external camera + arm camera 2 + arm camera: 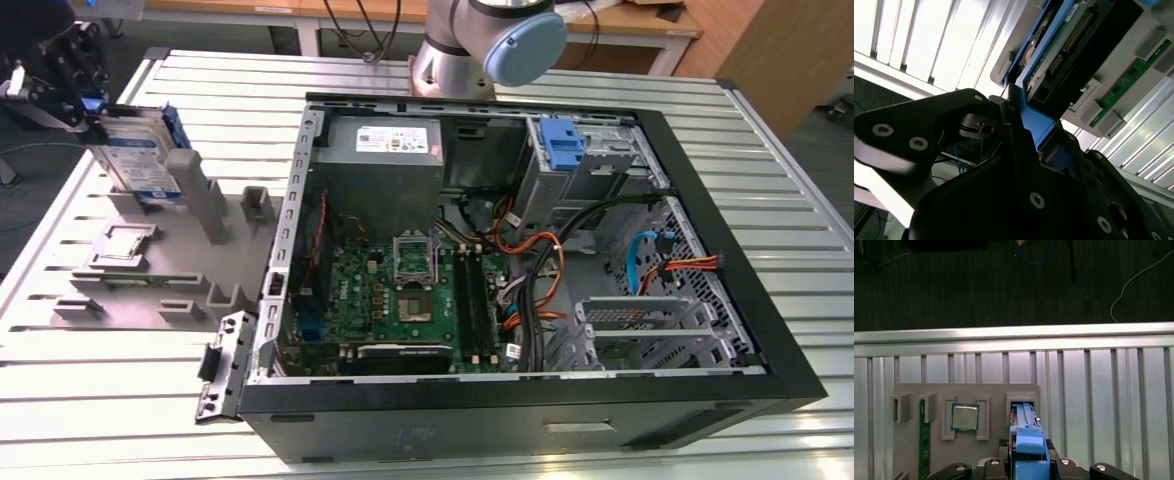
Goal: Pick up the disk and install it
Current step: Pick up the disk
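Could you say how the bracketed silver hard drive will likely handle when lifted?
The silver metal hard drive in its blue plastic bracket looks rigid, probably heavy for its size. Standing on edge, it may tip; its exposed circuit board suggests fragility.

This looks like a robotics lab or an electronics assembly workshop, though little of the room shows. An opened computer case (534, 400) lies on its side on a ribbed metal table (120, 410), with its boards and wiring exposed. Behind the case stands the base of a robot arm (461, 55). Beside the case, to the exterior view's left, a grey fixture (147, 300) holds loose parts. Beyond the case is wooden furniture (641, 25). Past the table's edge, loose cables (1136, 282) trail over a dark floor (954, 285).
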### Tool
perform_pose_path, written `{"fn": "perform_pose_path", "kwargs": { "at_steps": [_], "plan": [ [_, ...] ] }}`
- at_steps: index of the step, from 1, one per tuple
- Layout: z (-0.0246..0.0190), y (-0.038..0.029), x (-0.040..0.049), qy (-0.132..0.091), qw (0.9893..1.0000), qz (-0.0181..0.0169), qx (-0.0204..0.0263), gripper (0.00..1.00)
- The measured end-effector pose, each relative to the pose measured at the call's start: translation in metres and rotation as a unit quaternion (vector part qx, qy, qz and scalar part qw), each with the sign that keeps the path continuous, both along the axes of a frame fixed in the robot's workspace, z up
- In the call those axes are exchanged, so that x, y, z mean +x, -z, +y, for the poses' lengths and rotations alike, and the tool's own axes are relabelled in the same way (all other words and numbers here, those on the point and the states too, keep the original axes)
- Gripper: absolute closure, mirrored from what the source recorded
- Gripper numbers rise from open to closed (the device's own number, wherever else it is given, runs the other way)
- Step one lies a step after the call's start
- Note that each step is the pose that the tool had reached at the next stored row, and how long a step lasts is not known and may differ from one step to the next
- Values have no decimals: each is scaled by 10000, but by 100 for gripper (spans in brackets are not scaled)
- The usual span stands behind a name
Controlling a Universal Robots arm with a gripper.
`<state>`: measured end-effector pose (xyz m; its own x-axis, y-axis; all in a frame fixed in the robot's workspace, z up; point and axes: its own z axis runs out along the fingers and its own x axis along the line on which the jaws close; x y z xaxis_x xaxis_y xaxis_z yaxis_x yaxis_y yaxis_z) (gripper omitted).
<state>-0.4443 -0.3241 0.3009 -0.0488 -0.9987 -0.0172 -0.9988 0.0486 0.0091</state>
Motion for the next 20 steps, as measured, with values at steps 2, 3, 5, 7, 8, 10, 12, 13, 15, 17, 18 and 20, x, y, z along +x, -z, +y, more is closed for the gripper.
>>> {"fn": "perform_pose_path", "kwargs": {
  "at_steps": [2,3,5,7,8,10,12,13,15,17,18,20],
  "plan": [
    [0,-3,0,0,10000,1,0,64],
    [0,-4,0,0,10000,0,0,64],
    [0,-8,0,0,10000,1,0,64],
    [0,-13,0,0,10000,1,0,64],
    [0,-16,0,0,10000,1,0,64],
    [0,-21,0,0,10000,1,0,64],
    [0,-27,0,0,10000,0,0,64],
    [0,-30,0,0,10000,0,0,64],
    [0,-36,0,0,10000,0,0,64],
    [0,-41,0,0,10000,1,0,64],
    [0,-43,0,0,10000,1,0,64],
    [0,-46,0,0,10000,0,0,64]
  ]
}}
